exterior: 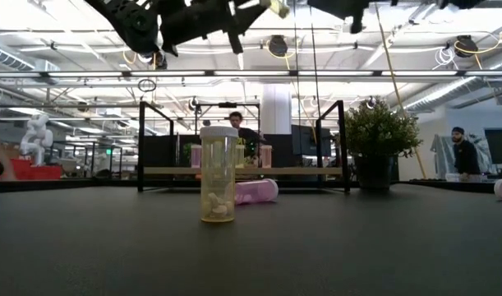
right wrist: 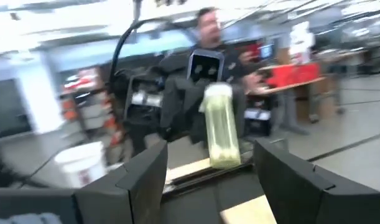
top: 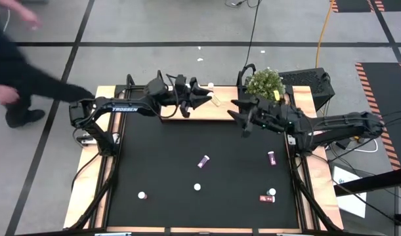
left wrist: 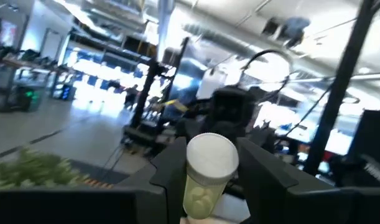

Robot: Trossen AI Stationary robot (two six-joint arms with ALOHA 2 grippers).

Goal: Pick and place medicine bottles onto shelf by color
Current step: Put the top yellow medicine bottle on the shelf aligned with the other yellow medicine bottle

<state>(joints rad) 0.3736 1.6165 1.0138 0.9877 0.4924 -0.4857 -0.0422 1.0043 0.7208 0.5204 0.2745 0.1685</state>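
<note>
The task looks about a third done to me. Closest in, a yellow-green bottle (left wrist: 208,171) sits between my left fingers (left wrist: 168,177), lifted clear of everything and not yet set down. Just under and beside those fingers is the shelf (top: 180,113), and the low view shows at least two pink bottles (exterior: 265,156) standing on it already; whether more stand behind them I cannot tell. Farther out from both sets of fingers, the table (top: 161,151) carries what is left: a magenta bottle (top: 203,160) lying well back from my left fingers, a pink bottle (top: 272,157) lying back from my right fingers (right wrist: 143,180), and farther again a yellow bottle (exterior: 218,174) standing upright. Farthest off are a white-capped bottle (top: 142,195) by the table's left side and a close pair of bottles (top: 268,195) by its right. That makes about six to fetch, plus the one I carry.

My left fingers are pinched on the yellow-green bottle, pressing its body from both sides just under the white cap, which points back toward my wrist. They touch nothing else. My right fingers are spread wide and hold nothing. They hang over the shelf's end near the potted plant (top: 264,82), facing the left fingers, with the carried bottle in the air ahead of them but apart from them
</note>
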